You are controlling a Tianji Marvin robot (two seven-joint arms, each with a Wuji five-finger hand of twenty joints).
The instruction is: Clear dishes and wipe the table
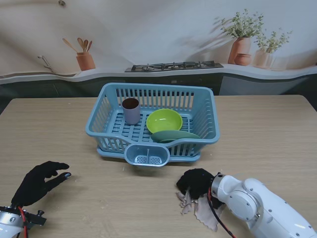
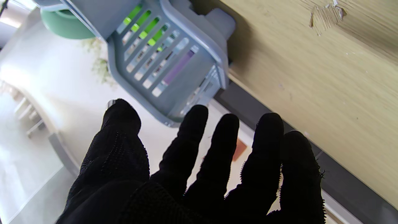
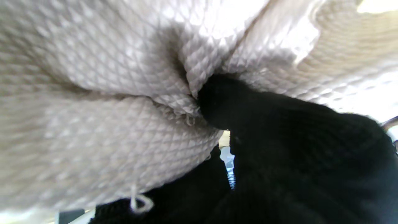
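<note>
Dishes look racked in the blue basket (image 1: 101, 106), so I'm wiping: right hand (image 1: 196, 182) clenched on the bunched cloth (image 1: 204, 210) just in front of it, press flat, sweep slow (left hand (image 1: 35, 183) spread, holding nothing, keep clear).

Cloth (image 3: 93, 124), pale waffle weave, bunched & creased, fills most of view. R hand (image 3: 295, 161), black glove, is gripping it; one fingertip (image 3: 217, 102) dug into fold.
</note>
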